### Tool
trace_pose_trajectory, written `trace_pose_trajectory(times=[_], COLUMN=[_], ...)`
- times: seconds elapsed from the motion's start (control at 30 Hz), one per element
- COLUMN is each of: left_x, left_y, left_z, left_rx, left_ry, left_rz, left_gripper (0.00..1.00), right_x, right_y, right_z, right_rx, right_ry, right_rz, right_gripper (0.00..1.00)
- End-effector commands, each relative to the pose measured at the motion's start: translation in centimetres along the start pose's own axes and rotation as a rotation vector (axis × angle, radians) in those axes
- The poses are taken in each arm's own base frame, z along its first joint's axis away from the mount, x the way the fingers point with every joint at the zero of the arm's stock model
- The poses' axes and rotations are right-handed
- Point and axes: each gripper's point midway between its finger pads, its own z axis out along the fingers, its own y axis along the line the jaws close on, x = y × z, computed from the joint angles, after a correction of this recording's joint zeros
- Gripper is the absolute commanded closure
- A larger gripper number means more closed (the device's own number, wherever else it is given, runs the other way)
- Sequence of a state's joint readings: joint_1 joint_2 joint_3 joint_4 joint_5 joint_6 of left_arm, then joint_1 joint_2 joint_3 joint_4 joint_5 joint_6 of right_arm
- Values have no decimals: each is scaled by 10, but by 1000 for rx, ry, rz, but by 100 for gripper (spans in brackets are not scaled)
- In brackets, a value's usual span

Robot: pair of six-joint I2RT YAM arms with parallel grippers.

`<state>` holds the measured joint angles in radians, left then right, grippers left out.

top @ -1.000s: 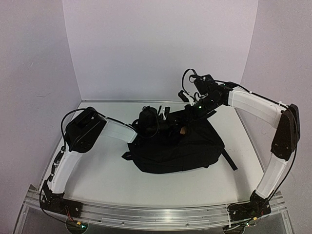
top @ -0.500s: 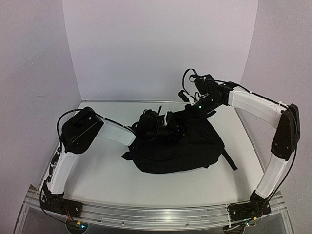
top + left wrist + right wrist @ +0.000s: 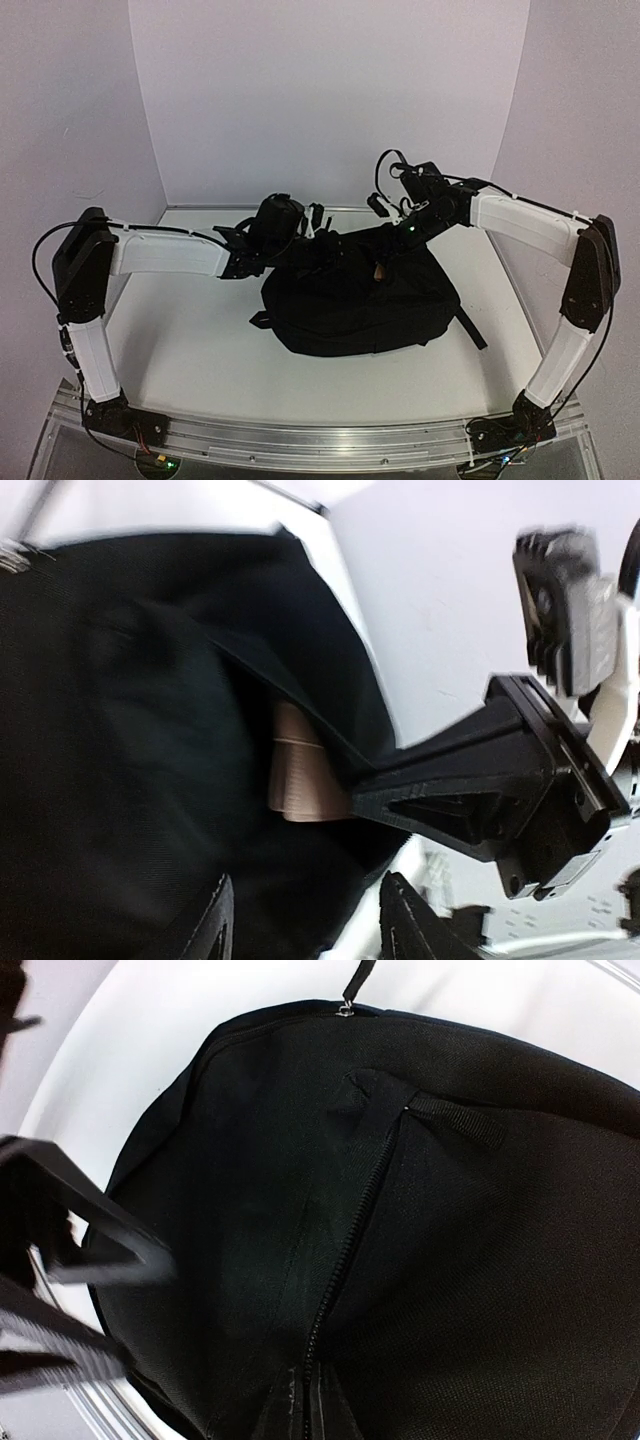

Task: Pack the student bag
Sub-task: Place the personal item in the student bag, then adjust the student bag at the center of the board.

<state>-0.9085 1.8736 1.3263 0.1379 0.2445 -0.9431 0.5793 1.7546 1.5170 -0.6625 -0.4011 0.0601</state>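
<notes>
Left tool (image 3: 305, 920) hangs parted and empty over the upper-left rim of the student bag (image 3: 360, 300), mid-frame on the table (image 3: 200, 350). The bag's opening lies rightward, nearer my right tool (image 3: 395, 222), which is pinched on the rim.

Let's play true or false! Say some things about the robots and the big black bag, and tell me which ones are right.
1. The student bag is black. True.
2. The right gripper pinches the bag's edge. True.
3. The left gripper is squeezed shut. False: its fingers stand apart.
4. The bag hangs in the air. False: it lies on the white table.
5. A tan thing peeks out of the bag's opening. True.
</notes>
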Motion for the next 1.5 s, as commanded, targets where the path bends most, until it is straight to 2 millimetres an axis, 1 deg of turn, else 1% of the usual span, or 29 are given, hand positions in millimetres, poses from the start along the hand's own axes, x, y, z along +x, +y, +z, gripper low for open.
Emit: trace_pose_trajectory(times=[0.0,0.13,0.23,0.33,0.4,0.53,0.6,0.7,0.77,0.83,0.9,1.0,1.03,1.1,1.2,1.37,1.47], left_x=[-17,-17,-14,-11,-8,-1,6,19,22,19,11,-1,-6,-10,-16,-21,-24], left_y=[32,35,41,46,47,44,35,19,14,18,23,31,30,35,38,38,40], left_z=[-25,-17,-7,3,9,23,29,34,35,33,31,32,32,37,46,62,70], left_rx=[-251,-278,-284,-290,-291,-258,-223,-163,-156,-180,-231,-321,-338,-372,-404,-408,-430], left_ry=[-63,-41,-22,-6,5,37,59,86,89,73,44,13,-3,-12,-20,-26,-23], left_rz=[99,116,116,124,132,166,204,271,287,279,280,283,286,289,291,297,297], left_gripper=[50,51,52,52,50,48,46,41,40,40,41,41,41,39,37,35,32], right_x=[4,23,35,45,49,47,43,40,35,28,20,9,7,4,4,9,11], right_y=[-2,-8,-18,-31,-39,-51,-54,-50,-42,-39,-39,-48,-50,-55,-56,-57,-56], right_z=[-1,22,37,46,47,42,38,31,25,17,8,-4,-7,-11,-12,-8,-7], right_rx=[13,0,26,74,102,153,165,151,121,113,128,193,209,243,248,241,237], right_ry=[-6,61,105,135,141,129,115,97,78,48,12,-37,-51,-72,-80,-65,-59], right_rz=[-9,18,38,59,70,90,96,94,86,84,78,79,81,86,91,96,95], right_gripper=[100,100,100,100,100,100,100,100,100,100,100,100,100,100,100,100,100])
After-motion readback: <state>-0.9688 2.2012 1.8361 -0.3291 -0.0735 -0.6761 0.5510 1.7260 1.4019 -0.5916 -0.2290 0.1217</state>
